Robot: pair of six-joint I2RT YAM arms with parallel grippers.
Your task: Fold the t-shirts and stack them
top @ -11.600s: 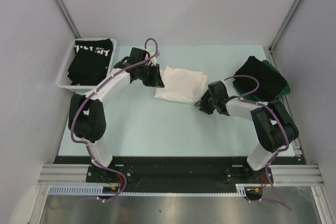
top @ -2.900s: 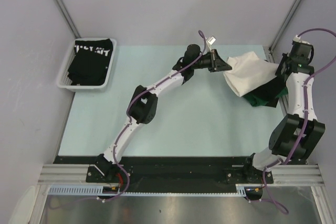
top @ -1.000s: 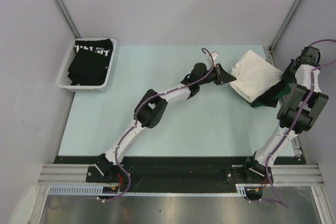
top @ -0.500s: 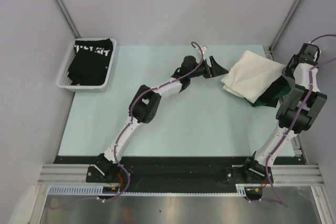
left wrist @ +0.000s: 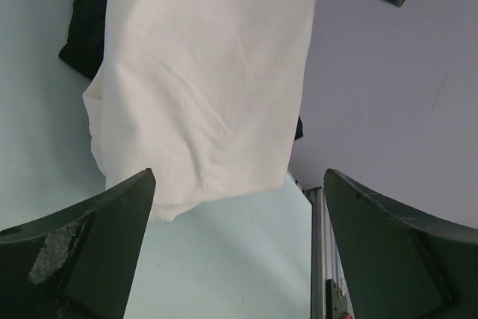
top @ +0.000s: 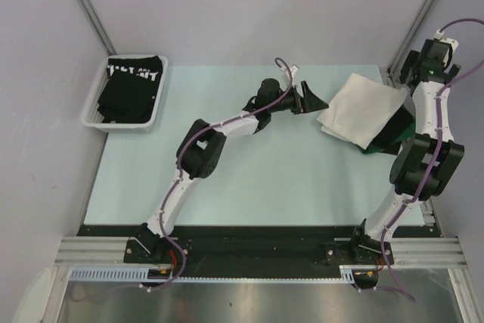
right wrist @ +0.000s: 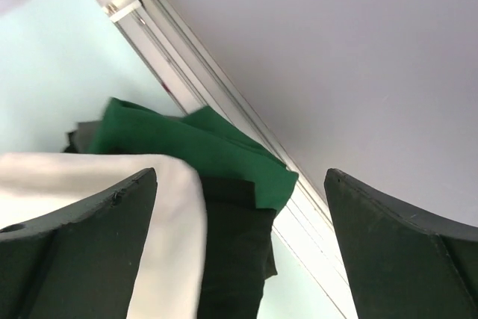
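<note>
A folded white t-shirt (top: 361,110) (left wrist: 202,87) (right wrist: 166,259) lies on top of a black t-shirt (top: 392,134) (right wrist: 231,244) and a green one (right wrist: 187,147) at the table's right rear. My left gripper (top: 315,100) (left wrist: 237,181) is open just left of the white shirt, with nothing between its fingers. My right gripper (top: 428,64) (right wrist: 240,177) is open and raised above the pile's far right corner, holding nothing. A black t-shirt with white lettering (top: 132,85) lies in the basket at the left rear.
The white mesh basket (top: 89,115) stands at the table's far left corner. A metal frame rail (top: 388,79) (right wrist: 224,102) and the right wall run close behind the pile and the right arm. The left arm stretches across the table's middle.
Both grippers have opened and let go of the white t-shirt, which now rests on the pile. The left gripper drew back to the left; the right one lifted toward the back corner.
</note>
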